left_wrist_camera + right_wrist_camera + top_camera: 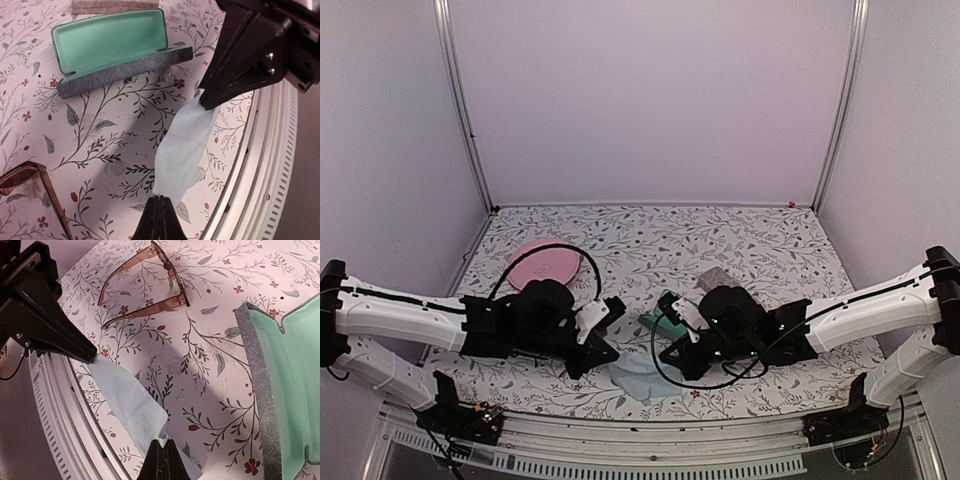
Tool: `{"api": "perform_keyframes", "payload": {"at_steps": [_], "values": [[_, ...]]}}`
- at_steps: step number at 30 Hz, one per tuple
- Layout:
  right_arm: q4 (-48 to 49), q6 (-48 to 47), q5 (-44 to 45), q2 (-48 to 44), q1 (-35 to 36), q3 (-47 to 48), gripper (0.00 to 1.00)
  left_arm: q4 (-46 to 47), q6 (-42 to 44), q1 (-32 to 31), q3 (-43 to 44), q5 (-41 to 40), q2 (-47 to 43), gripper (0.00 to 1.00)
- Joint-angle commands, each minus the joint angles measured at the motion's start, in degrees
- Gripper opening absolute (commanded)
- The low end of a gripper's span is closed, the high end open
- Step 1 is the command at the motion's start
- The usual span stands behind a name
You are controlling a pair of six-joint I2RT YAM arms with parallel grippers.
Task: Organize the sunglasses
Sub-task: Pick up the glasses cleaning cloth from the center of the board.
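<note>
Sunglasses (169, 269) lie apart frm R gripper (161, 447) pinching cloth (125, 400).

We're showing white shells on the left arm (400, 312) and right arm (865, 310), black at the wrists. Black cables (548, 246) loop out.

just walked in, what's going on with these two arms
Both arms hold one pale blue cloth between them. The left end effector pinches one end and the right end effector pinches the other, near the front edge of the table. An open case with a green lining sits close by. The brown-tinted sunglasses lie unfolded on the table, held by neither arm.
</note>
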Motion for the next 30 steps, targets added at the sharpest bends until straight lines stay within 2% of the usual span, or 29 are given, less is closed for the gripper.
{"api": "perform_keyframes", "payload": {"at_steps": [1, 8, 16, 22, 25, 30], "values": [[0.6, -2.8, 0.3, -2.2, 1.4, 2.2, 0.0, -5.7, -1.2, -1.2, 0.4, -4.1, -3.9, 0.0], [-2.0, -3.5, 3.2, -3.4, 5.6, 3.8, 0.0, -10.9, -4.0, -5.5, 1.4, -8.9, -8.0, 0.0], [-3.8, -0.3, 8.9, -7.1, 12.2, 2.2, 0.0, -16.0, -10.3, -15.1, 2.3, -16.0, -12.0, 0.0], [-4.2, 2.7, 12.7, -7.5, 17.6, 1.9, 0.0, -19.0, -15.1, -23.1, 4.3, -22.4, -11.6, 0.0], [-3.1, 4.6, 13.8, -7.4, 18.6, 0.8, 0.0, -19.4, -16.8, -24.7, 4.2, -23.8, -11.6, 0.0], [-1.0, 8.3, 18.1, -7.7, 18.6, -2.4, 0.0, -18.7, -17.8, -23.6, 1.8, -27.0, -11.2, 0.0]]}}
